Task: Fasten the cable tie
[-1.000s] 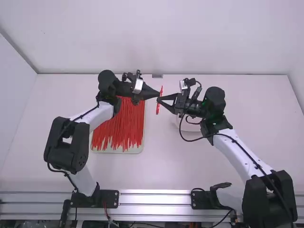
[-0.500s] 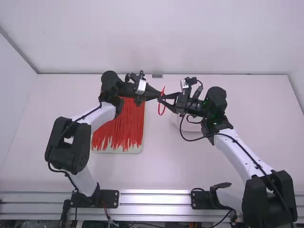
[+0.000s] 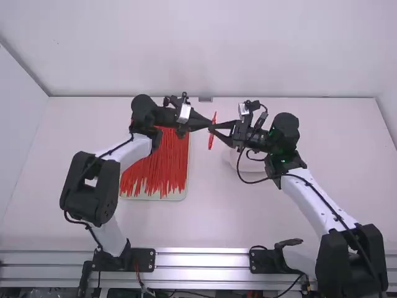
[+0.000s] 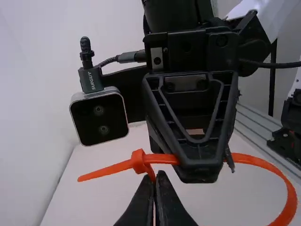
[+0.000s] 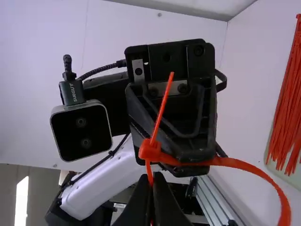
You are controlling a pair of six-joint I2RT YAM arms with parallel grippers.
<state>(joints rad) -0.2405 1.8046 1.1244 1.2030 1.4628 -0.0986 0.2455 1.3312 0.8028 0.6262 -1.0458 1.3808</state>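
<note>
Right now the cable tie [image 4: 141,161] hangs in the air over the worktop [image 3: 347,143], caught between the two arms where they meet near the middle. It is a thin, bright orange-red plastic strap with a small blocky head. A short pointed tail sticks out past one side of the head, and the rest of the strap sweeps away on the other side in a wide curve that runs off the edge of both wrist views. The left end effector [image 4: 155,175] has its fingers pinched narrow, nearly touching, on a strand of the tie just beneath the head. The right end effector [image 5: 151,181] is likewise pinched narrow on a strand directly below the head. The two black tips face each other nose to nose, just beside one another. Beside each end effector sits a small grey camera [image 4: 99,115] with two round lenses, and the cable plug on top of it bears a short line of white print. Farther out, under the left arm, a thick bundle of spare ties [image 3: 158,164] in the same orange-red lies fanned out on a pale mat [image 3: 181,196], well apart from the held tie.
</note>
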